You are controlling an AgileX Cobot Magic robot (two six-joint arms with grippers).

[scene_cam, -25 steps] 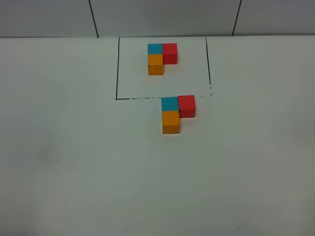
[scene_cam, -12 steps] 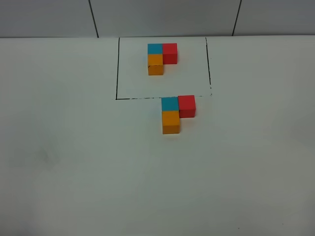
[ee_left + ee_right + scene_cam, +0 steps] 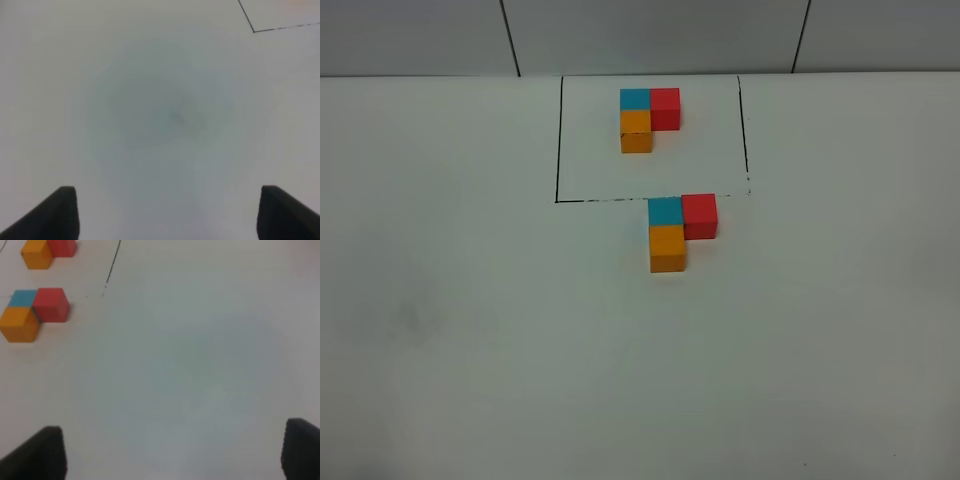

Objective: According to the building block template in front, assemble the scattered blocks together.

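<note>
While no brand, label or readable writing shows on anything, the only marking is the thin black drawn rectangle (image 3: 557,140) on the white table (image 3: 470,330).

Template (image 3: 648,116) sits inside that rectangle, toward its far side: blue cube at the corner, red touching it on the right, orange touching it on the near side.

Scattered blocks are grouped just outside the frame's near line, right of its middle: teal-blue cube (image 3: 665,211) at the line, red cube (image 3: 700,213) touching its right side, orange cube (image 3: 668,246) touching its near side. Same L layout as the template. Right wrist view shows the same cluster (image 3: 30,314) off to one side, part of the template beyond it.

Arms: neither is visible in the high view. Left gripper (image 3: 167,215) hangs over bare table, dark fingertips (image 3: 62,212) spread wide, nothing between them; a corner of the frame line is at the edge of its view. Right gripper (image 3: 175,455) is also over bare table, well apart from the cubes, fingertips (image 3: 42,452) wide, holding nothing.
</note>
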